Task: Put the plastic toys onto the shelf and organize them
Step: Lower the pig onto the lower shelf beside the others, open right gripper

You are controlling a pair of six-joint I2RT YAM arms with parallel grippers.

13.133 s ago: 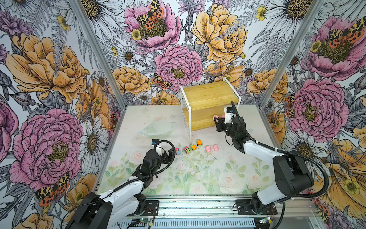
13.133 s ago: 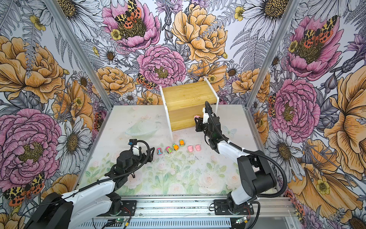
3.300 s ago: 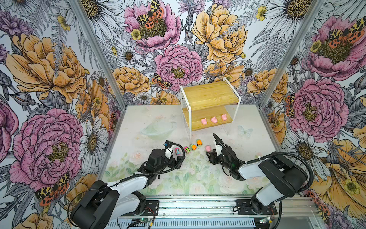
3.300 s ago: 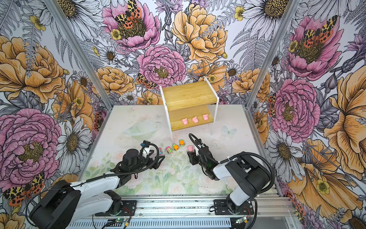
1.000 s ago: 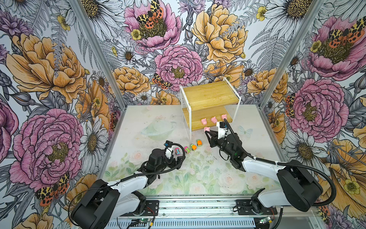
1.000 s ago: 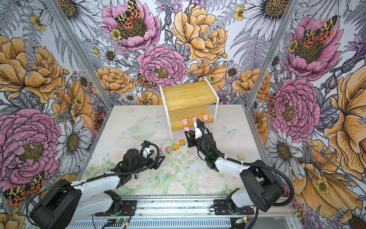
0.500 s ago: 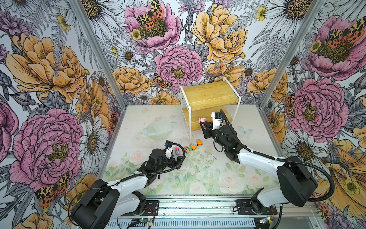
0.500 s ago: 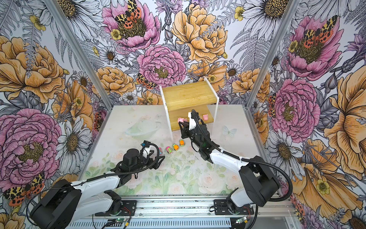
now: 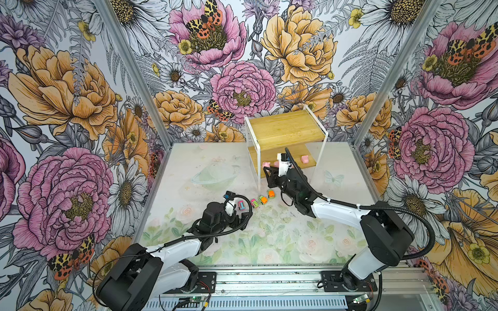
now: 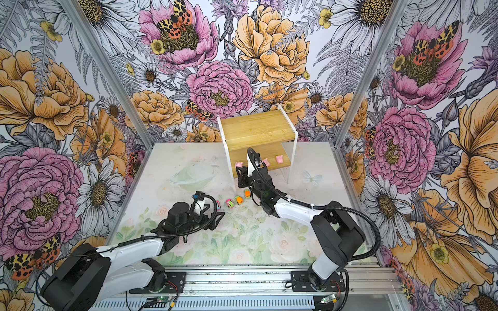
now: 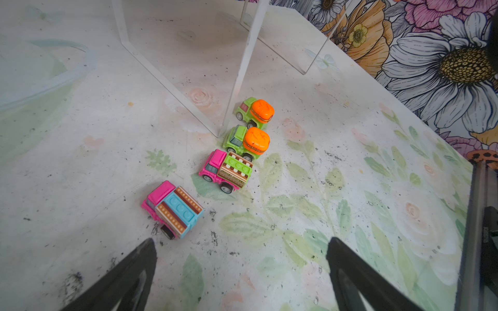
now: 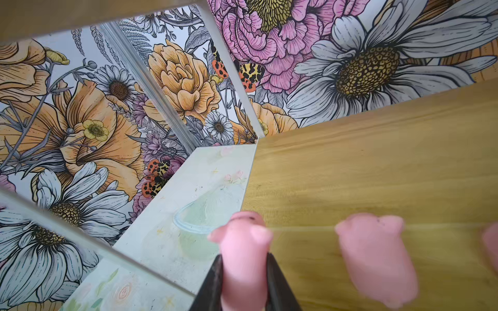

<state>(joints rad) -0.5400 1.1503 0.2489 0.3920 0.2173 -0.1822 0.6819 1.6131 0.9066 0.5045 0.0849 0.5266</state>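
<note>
My right gripper point(image 12: 244, 259) pinches a pink pig point(image 12: 244, 237) at the left edge of the shelf point(image 9: 285, 129), over the lower board point(image 12: 377, 175), with a second pig point(image 12: 374, 258) just beside it and bare board behind. My left gripper point(image 11: 241, 242) gapes wide over bare table point(image 11: 296, 215) before the shelf, a row of cars point(image 11: 229, 171) near its front leg point(image 11: 239, 80).

Nothing legible anywhere; no readable text, labels, brands or numbers on plastic toys point(image 11: 225, 172) or shelf point(image 9: 285, 129).

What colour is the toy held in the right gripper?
Plain pink; the pig shows best in the right wrist view.
</note>
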